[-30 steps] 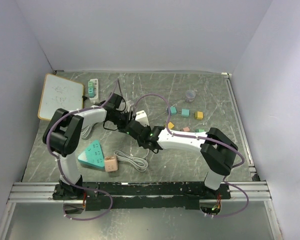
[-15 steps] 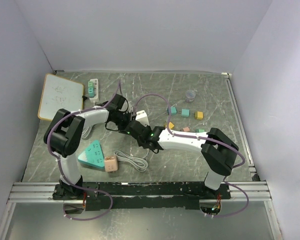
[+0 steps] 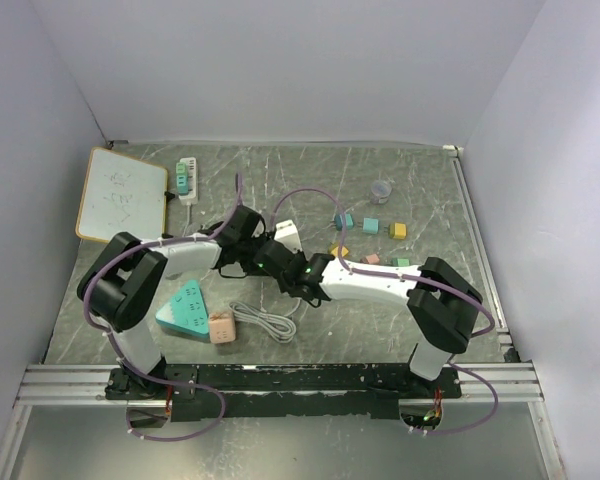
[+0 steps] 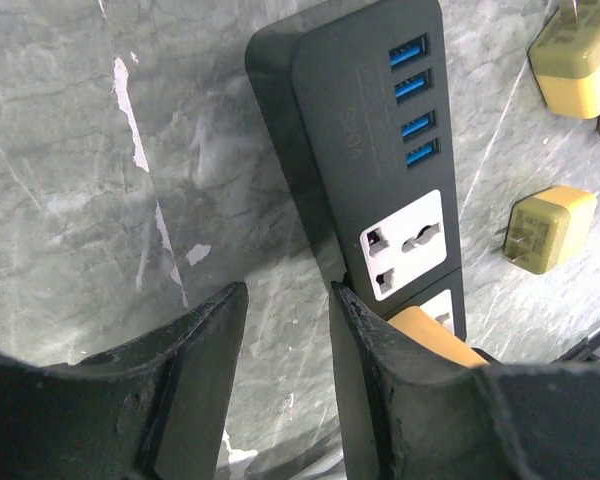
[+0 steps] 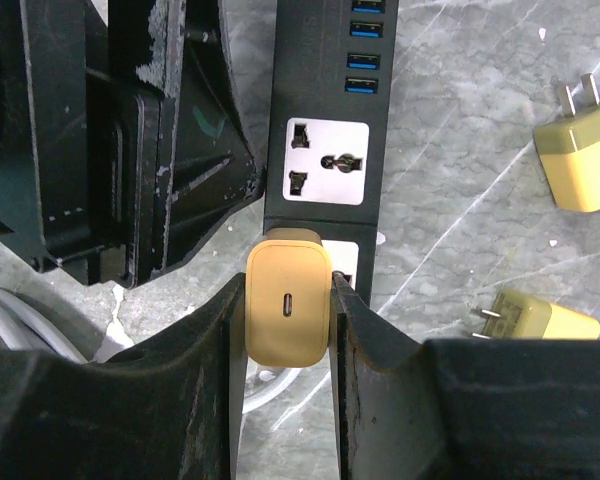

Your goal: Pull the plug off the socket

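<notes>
The yellow plug (image 5: 287, 312), on the power strip (image 4: 375, 150), is pinched by the right end effector (image 5: 288, 290). The spread left end effector (image 4: 285, 335) is shifted slightly downward since earlier.

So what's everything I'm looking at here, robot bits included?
Black power strip: one, black, blue USB ports, centre.
Yellow plug: one, at the strip's lower outlet.
Loose yellow plugs: two, beside the strip.
Small coloured pieces: about six, teal, yellow, orange, pink, green, right of centre; may include those plugs.
Whiteboard: one, white, back left.
White power strip: one, green plugs in it, beside the whiteboard.
Triangular socket block: one, teal, front left.
Cube: one, peach, beside it.
Cable: one, white, front centre.
Cup: one, small, clear, back right.
Left gripper: one, black, open, at the strip's edge.
Right gripper: one, black, shut on the yellow plug.
</notes>
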